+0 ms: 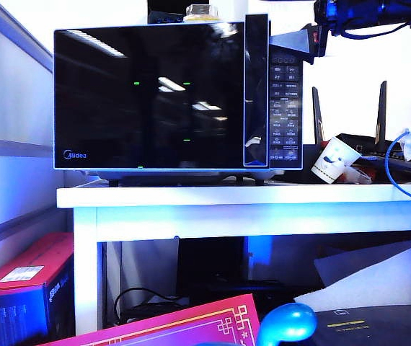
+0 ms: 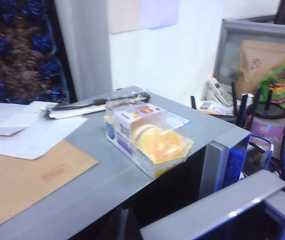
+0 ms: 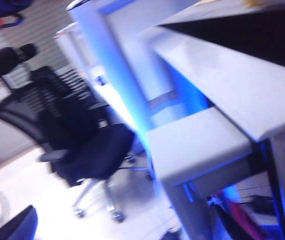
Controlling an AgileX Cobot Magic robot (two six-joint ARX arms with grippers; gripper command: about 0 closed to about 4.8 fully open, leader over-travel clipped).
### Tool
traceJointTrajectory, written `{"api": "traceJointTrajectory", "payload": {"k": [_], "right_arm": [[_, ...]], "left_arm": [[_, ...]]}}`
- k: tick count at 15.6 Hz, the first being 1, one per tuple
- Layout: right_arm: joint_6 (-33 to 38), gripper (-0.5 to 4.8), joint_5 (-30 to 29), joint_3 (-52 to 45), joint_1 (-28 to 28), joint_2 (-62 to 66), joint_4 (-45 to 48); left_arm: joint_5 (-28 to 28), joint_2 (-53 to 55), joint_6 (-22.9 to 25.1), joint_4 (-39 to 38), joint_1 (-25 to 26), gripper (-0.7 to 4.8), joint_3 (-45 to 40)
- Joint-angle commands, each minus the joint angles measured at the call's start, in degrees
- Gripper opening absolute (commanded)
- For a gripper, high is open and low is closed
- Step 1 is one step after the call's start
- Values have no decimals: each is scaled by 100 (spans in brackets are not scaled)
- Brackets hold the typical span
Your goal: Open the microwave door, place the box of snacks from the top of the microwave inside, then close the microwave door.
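- Microwave (image 1: pixel 286 108) standing on a white table (image 1: pixel 227 196), its button panel on the right in the exterior view; the glossy microwave door (image 1: pixel 148 94) mirrors ceiling lights, with the Midea logo at its lower left
- Handle strip (image 1: pixel 256 86) showing taller than the door panel beside it; the door looks slightly ajar on the handle side, though how far cannot be judged
- Box of snacks (image 1: pixel 201 11) on top of the microwave, near the front edge and just left of the handle strip in the exterior view; only its lower part is in frame there
- From the left wrist view the box of snacks (image 2: pixel 147 140) is a printed carton with a clear window and yellow contents, lying on the grey top near the front edge; nothing touches it
- Also on that top: a brown envelope (image 2: pixel 22 180), white paper (image 2: pixel 27 130) overlapping it, and a dark-handled tool (image 2: pixel 97 104) behind the box
- Right gripper (image 1: pixel 292 45) at the microwave's upper right corner, just beside the top of the handle strip, above the button panel; its jaws are spread wide and no object is seen between them; whether it touches the handle cannot be told
- Right wrist view is blurred; it shows the table edge and an office chair (image 3: pixel 77 140), with the fingertips at the bottom edge
- Left gripper's camera looks down on the microwave top from above the front edge, and its jaws are shut on nothing
- White paper cup (image 1: pixel 332 160) tilted on the table just right of the microwave; a blue cable (image 1: pixel 389 173) hangs beyond it
- Red box (image 1: pixel 25 281) below the table on the left
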Motion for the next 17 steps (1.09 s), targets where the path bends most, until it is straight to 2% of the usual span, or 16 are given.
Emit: {"api": "traceJointTrajectory", "payload": {"k": [1,11,17], "right_arm": [[254,458,-358,26,9,-42,63],[411,458,-533,22,546,-42,63],[442,458,-560,22,614,-42,63]], "left_arm": [[-4,13,20,81,-15,-6,17],[0,841,15,649,-271,-6,17],[-2,1290,0,940,-343,-6,15]]}}
